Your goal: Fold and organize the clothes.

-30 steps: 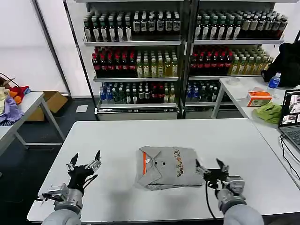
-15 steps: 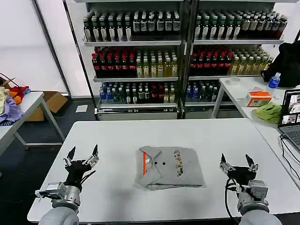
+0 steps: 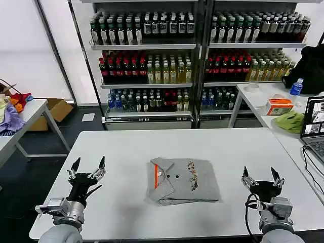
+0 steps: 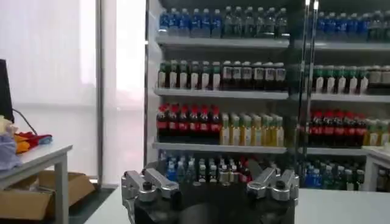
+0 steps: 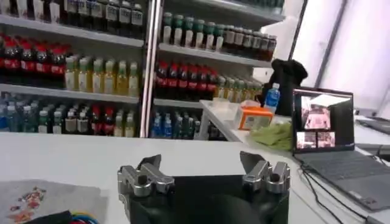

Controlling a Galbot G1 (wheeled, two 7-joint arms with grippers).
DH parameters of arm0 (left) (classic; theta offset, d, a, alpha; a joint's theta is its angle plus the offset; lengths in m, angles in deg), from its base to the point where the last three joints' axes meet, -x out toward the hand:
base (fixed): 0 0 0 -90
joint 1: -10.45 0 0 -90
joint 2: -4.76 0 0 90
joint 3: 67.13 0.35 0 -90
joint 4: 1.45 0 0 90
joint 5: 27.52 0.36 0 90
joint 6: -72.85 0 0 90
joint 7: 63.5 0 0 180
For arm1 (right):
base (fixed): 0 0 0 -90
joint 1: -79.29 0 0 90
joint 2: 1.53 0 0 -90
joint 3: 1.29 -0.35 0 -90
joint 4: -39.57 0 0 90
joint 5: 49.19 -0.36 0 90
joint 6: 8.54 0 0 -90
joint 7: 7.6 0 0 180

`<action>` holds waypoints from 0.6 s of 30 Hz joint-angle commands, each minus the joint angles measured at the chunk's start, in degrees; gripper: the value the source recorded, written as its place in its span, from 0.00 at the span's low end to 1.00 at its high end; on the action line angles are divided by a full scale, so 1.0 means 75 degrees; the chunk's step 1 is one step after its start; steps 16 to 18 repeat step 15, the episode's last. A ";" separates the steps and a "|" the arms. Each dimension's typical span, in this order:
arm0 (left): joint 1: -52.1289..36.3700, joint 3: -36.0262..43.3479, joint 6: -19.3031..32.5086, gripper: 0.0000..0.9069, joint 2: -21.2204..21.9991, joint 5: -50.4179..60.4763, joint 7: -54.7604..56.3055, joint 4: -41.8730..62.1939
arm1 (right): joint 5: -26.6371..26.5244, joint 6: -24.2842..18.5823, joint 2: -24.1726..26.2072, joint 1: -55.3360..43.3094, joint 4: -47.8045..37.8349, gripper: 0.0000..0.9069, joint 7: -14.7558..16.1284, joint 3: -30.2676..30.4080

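Observation:
A folded grey collared shirt (image 3: 183,180) with an orange inner neckband and a small multicoloured chest print lies in the middle of the white table (image 3: 233,147). A corner of it with the print (image 5: 36,199) shows in the right wrist view. My left gripper (image 3: 88,169) stands open above the table's front left, well apart from the shirt. Over the front right my right gripper (image 3: 261,176) is open too, clear of the shirt's right edge. Both grippers (image 4: 208,178) (image 5: 205,165) hold nothing.
Shelves of bottled drinks (image 3: 192,61) stand behind the table. At the right, a side table carries a laptop (image 3: 314,126), a green cloth (image 3: 290,121), an orange box (image 3: 279,106) and a bottle (image 3: 295,87). A left table (image 3: 30,111) holds coloured clothes, with a cardboard box (image 3: 55,112) behind it.
My right gripper has drawn back from the shirt's right edge to the table's front right. The left gripper has risen slightly. The shirt has not moved.

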 commanded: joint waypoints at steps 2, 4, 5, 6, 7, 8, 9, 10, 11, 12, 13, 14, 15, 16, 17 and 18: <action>0.0084 0.0000 -0.0067 1.00 0.0019 0.0253 -0.0120 -0.0083 | 0.0192 -0.0042 -0.0072 0.0041 0.0005 1.00 0.0060 -0.0051; 0.0099 -0.0001 -0.0071 1.00 0.0034 0.0266 -0.0129 -0.0110 | 0.0188 -0.0034 -0.0044 0.0005 -0.0012 1.00 0.0062 -0.0030; 0.0130 -0.0004 -0.0076 1.00 0.0046 0.0266 -0.0135 -0.0127 | 0.0186 -0.0029 -0.0038 -0.0014 -0.0025 1.00 0.0064 -0.0017; 0.0140 -0.0004 -0.0078 1.00 0.0051 0.0269 -0.0141 -0.0131 | 0.0183 -0.0024 -0.0027 -0.0034 -0.0030 1.00 0.0065 0.0001; 0.0147 -0.0004 -0.0083 1.00 0.0059 0.0271 -0.0141 -0.0131 | 0.0182 -0.0017 -0.0015 -0.0058 -0.0036 1.00 0.0075 0.0019; 0.0153 -0.0004 -0.0094 1.00 0.0072 0.0279 -0.0138 -0.0136 | 0.0181 -0.0005 0.0001 -0.0090 -0.0046 1.00 0.0084 0.0050; 0.0157 -0.0006 -0.0095 1.00 0.0084 0.0279 -0.0139 -0.0142 | 0.0181 0.0002 0.0005 -0.0103 -0.0052 1.00 0.0087 0.0062; 0.0165 -0.0009 -0.0096 1.00 0.0101 0.0278 -0.0143 -0.0155 | 0.0183 0.0014 0.0012 -0.0128 -0.0062 1.00 0.0092 0.0082; 0.0180 -0.0014 -0.0092 1.00 0.0129 0.0277 -0.0149 -0.0172 | 0.0185 0.0040 0.0018 -0.0157 -0.0067 1.00 0.0094 0.0109; 0.0196 -0.0015 -0.0086 1.00 0.0144 0.0276 -0.0152 -0.0177 | 0.0188 0.0050 0.0021 -0.0167 -0.0065 1.00 0.0097 0.0132; 0.0208 -0.0012 -0.0070 1.00 0.0155 0.0275 -0.0162 -0.0184 | 0.0191 0.0065 0.0022 -0.0182 -0.0057 1.00 0.0105 0.0154; 0.0235 -0.0009 -0.0055 1.00 0.0173 0.0277 -0.0171 -0.0188 | 0.0196 0.0093 0.0024 -0.0201 -0.0041 1.00 0.0115 0.0181; 0.0247 -0.0010 -0.0043 1.00 0.0179 0.0277 -0.0180 -0.0187 | 0.0198 0.0101 0.0024 -0.0211 -0.0038 1.00 0.0116 0.0197; 0.0247 -0.0010 -0.0043 1.00 0.0179 0.0277 -0.0180 -0.0187 | 0.0198 0.0101 0.0024 -0.0211 -0.0038 1.00 0.0116 0.0197; 0.0247 -0.0010 -0.0043 1.00 0.0179 0.0277 -0.0180 -0.0187 | 0.0198 0.0101 0.0024 -0.0211 -0.0038 1.00 0.0116 0.0197; 0.0247 -0.0010 -0.0043 1.00 0.0179 0.0277 -0.0180 -0.0187 | 0.0198 0.0101 0.0024 -0.0211 -0.0038 1.00 0.0116 0.0197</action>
